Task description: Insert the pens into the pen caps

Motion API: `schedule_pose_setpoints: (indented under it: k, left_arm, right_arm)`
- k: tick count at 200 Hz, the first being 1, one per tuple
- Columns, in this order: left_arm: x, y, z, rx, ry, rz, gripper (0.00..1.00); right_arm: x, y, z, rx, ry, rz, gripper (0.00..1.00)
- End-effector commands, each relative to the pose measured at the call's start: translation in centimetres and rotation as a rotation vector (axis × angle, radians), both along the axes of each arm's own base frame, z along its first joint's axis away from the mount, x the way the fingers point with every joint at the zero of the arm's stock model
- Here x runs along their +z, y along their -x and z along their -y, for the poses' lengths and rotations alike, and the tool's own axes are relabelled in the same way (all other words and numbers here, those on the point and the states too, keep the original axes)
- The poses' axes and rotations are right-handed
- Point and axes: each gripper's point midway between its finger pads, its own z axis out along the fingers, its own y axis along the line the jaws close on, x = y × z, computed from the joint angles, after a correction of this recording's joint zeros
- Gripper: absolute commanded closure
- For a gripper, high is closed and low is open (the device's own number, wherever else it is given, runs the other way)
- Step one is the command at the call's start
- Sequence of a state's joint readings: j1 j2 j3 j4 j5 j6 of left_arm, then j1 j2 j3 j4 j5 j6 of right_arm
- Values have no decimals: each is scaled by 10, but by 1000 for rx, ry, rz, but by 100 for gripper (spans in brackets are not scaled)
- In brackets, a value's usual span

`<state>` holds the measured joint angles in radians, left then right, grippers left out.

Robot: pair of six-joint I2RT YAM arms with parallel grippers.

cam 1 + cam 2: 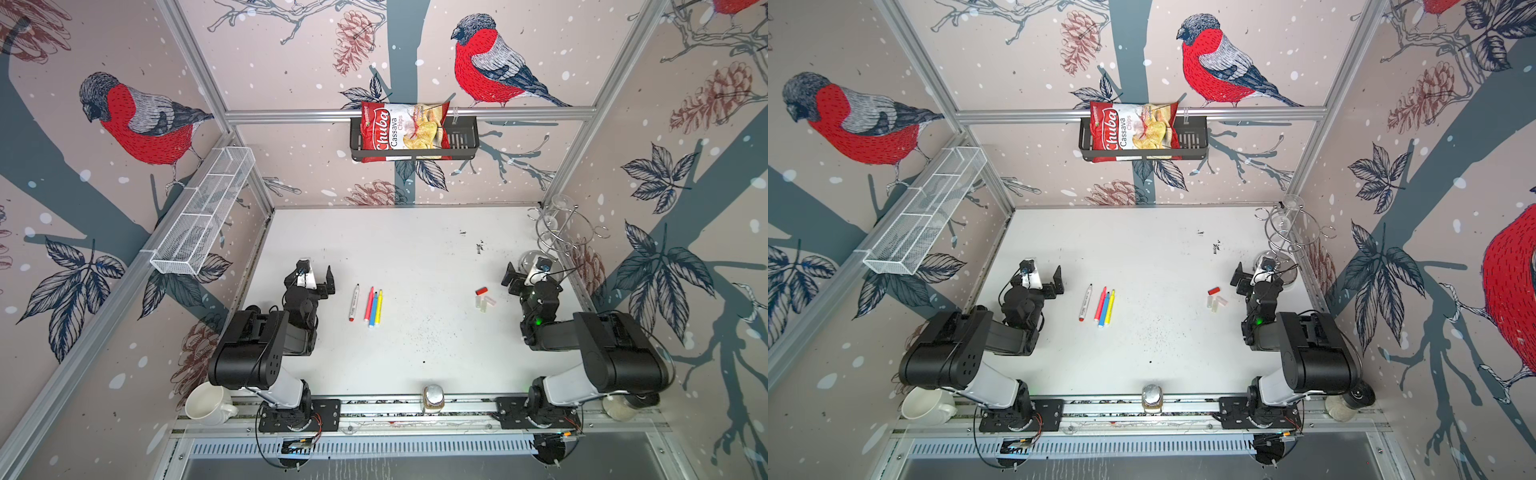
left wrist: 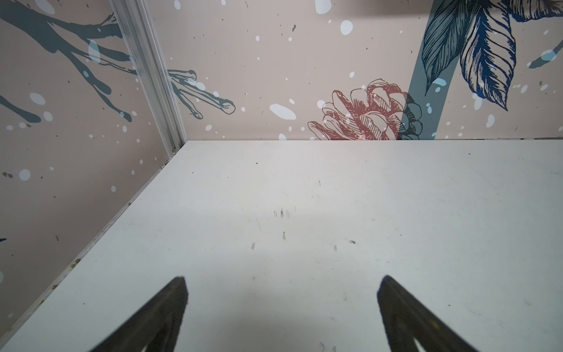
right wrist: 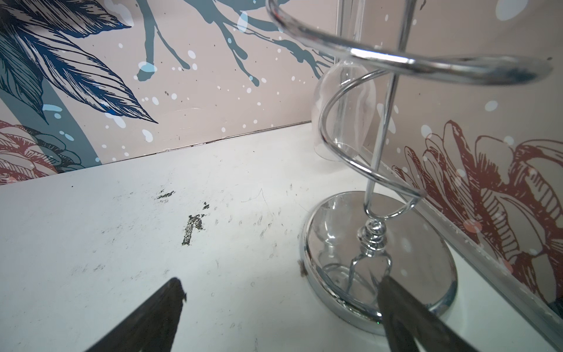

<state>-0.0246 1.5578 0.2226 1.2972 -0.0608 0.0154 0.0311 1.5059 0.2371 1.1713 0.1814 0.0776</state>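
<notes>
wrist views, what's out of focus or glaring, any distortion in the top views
Left wrist view: the left gripper is dark, soft-edged, the table sharp. Right wrist view: the right gripper likewise; the wire rack has a blurred, glinting near ring. In both top views the frame posts splay outward, and the translucent pen caps nearly vanish on white.

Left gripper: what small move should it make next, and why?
Probably move the left gripper toward the white pen, the pen nearest it. Its jaws are open and empty, and in both top views all pens lie uncapped, apart from the caps near the right gripper.
</notes>
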Motion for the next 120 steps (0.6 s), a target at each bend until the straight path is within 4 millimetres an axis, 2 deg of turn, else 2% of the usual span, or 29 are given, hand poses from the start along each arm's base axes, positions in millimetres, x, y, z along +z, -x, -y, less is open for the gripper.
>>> schedule_pose_setpoints:
  k: [1,120]
  left_arm:
    - [6,-2,-6,35,15,21,3]
    - [6,-2,-9,56,14,22,3]
  right_arm:
    - [7,-1,0,1,2,26,0]
    - [7,-1,0,0,2,27,0]
